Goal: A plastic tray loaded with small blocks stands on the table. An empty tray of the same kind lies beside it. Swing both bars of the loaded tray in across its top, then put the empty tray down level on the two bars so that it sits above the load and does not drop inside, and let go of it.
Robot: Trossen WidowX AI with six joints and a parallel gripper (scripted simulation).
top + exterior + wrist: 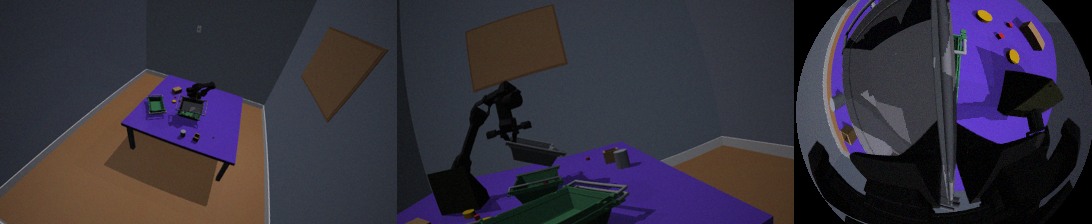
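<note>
My gripper (197, 97) (511, 139) (943, 124) is shut on the rim of the empty grey tray (192, 106) (533, 154) (894, 75), on the side nearest the arm base. The grey tray hangs above the loaded tray, tilted down away from the base; its wire bars stick out at its ends. The loaded green tray (197, 118) (536, 193) stands on the table, partly hidden under it, with small red blocks showing. The loaded tray's bars (536, 183) appear swung in across its top; their exact seating is unclear.
Another green tray (156, 105) (574, 212), empty, stands to the left, bars out. A wooden block (177, 90), yellow discs (174, 101) and red cubes lie near the base. A grey cylinder (183, 133) (622, 159) and small wooden box (196, 137) stand at the front.
</note>
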